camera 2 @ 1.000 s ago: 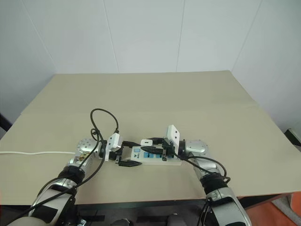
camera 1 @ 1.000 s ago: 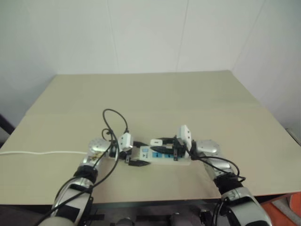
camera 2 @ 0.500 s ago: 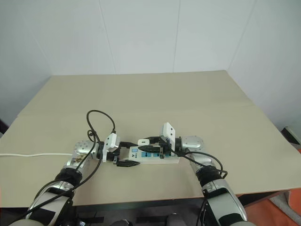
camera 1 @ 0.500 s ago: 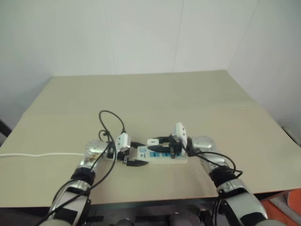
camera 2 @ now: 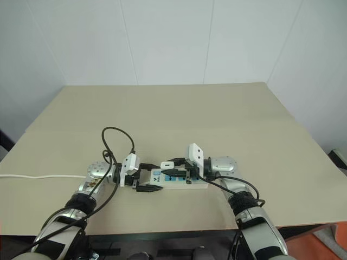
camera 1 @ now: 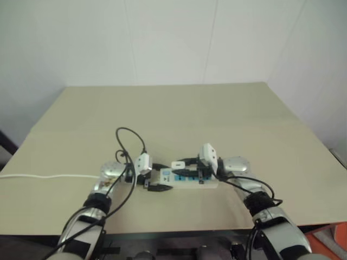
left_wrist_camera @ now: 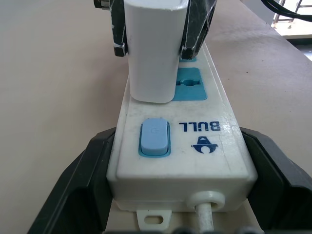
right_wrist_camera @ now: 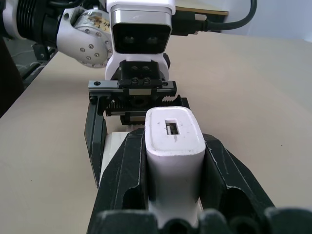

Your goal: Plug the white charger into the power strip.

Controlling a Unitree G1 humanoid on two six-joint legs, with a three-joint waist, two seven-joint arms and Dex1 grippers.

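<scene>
Both head views look forward and down from above over the tabletop [camera 1: 227,114], framing nearly the same scene from a distance. Each wrist view sits low and close, the two facing each other along the power strip [left_wrist_camera: 195,146], sharing the white charger [right_wrist_camera: 173,146].

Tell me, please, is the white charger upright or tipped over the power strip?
Upright. The white charger stands on end over the power strip, its base at the first socket beyond the switch, clamped by the right gripper.
</scene>
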